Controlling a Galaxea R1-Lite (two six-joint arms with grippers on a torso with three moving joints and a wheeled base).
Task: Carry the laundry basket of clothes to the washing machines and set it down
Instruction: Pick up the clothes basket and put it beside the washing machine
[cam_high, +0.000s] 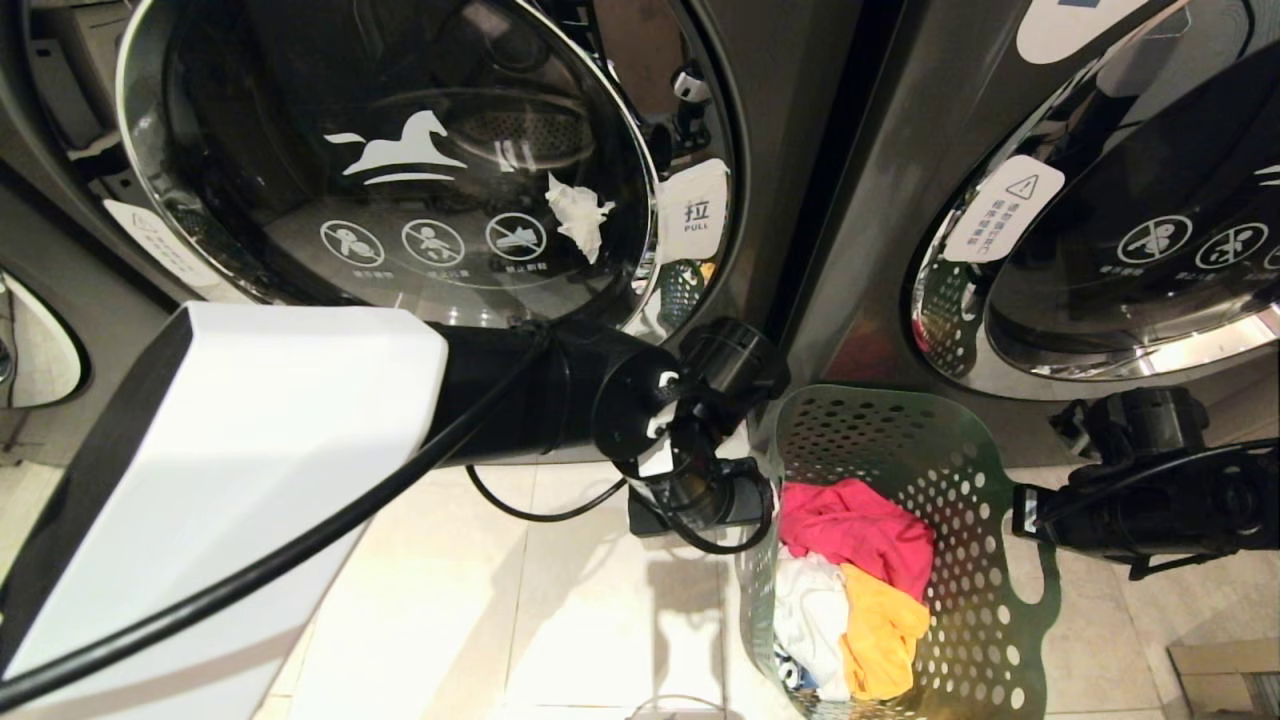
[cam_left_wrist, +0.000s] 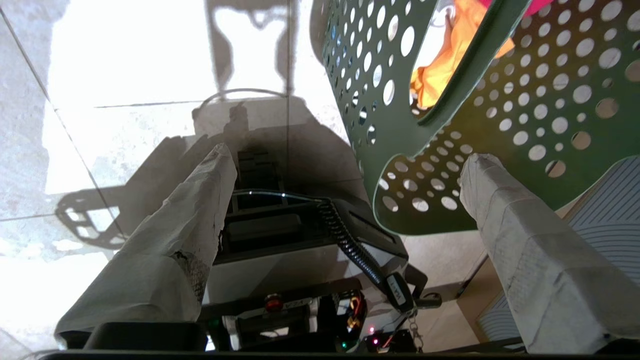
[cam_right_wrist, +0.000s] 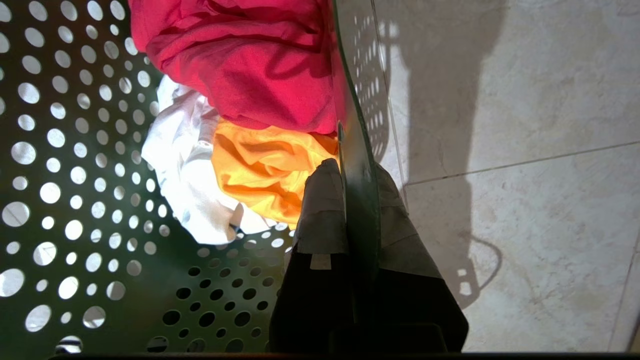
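The dark green perforated laundry basket (cam_high: 965, 470) is low in front of the washing machines (cam_high: 390, 150), between two round glass doors. The clothes (cam_high: 860, 575) lie inside it: a pink-red garment (cam_right_wrist: 250, 60), a white one (cam_right_wrist: 182, 170) and a yellow-orange one (cam_right_wrist: 260, 167). My right gripper (cam_right_wrist: 350, 167) is shut on the basket's right rim (cam_right_wrist: 357, 200), one finger inside and one outside. My left gripper (cam_left_wrist: 345, 157) stands open at the basket's left side. The flared rim (cam_left_wrist: 425, 200) shows between its taped fingers (cam_left_wrist: 500, 200), close to one of them and not clamped.
A white tissue scrap (cam_high: 578, 215) clings to the left machine's door beside a PULL label (cam_high: 695, 215). My left arm (cam_high: 250, 470) fills the lower left. A cardboard box (cam_high: 1225, 680) sits at the lower right. My own base (cam_left_wrist: 300, 250) lies below the left gripper on pale floor tiles (cam_right_wrist: 525, 125).
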